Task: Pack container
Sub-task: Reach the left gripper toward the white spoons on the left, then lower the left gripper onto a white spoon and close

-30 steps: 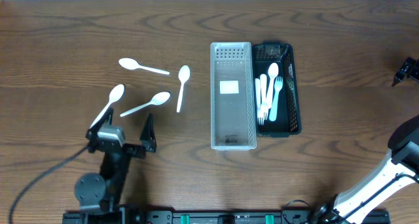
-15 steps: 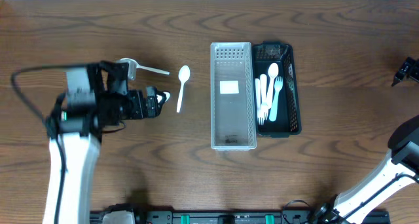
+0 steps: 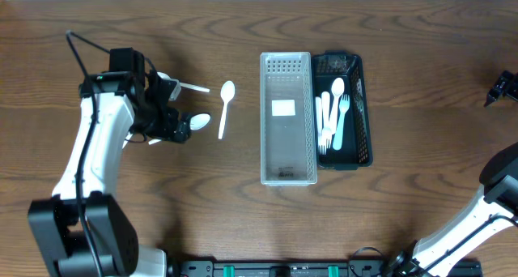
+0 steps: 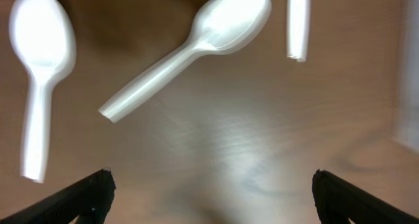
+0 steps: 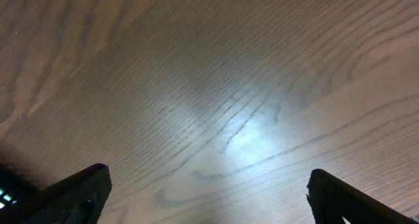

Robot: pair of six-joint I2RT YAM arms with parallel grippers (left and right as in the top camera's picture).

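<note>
Left claw [image 4: 209, 188] hovers, jaws apart and empty, over loose white spoons on the bench [image 3: 405, 228], left of the clear container [image 3: 286, 119].

The step in hand looks like reaching for a spoon to pack. The next move probably calls for lowering onto the slanted spoon [image 4: 196, 44], straddling its handle, then closing. The overhead view shows the container, the black tray [image 3: 362, 107] of forks [image 3: 325, 119] touching its right side, a free spoon [image 3: 226, 107] just left of the container, and the right claw [image 3: 502, 87] far right of it. Only the left wrist view shows the slanted spoon whole, with another spoon [image 4: 39, 73] beside it. The right wrist view shows that claw's jaws apart over bare wood.
</note>
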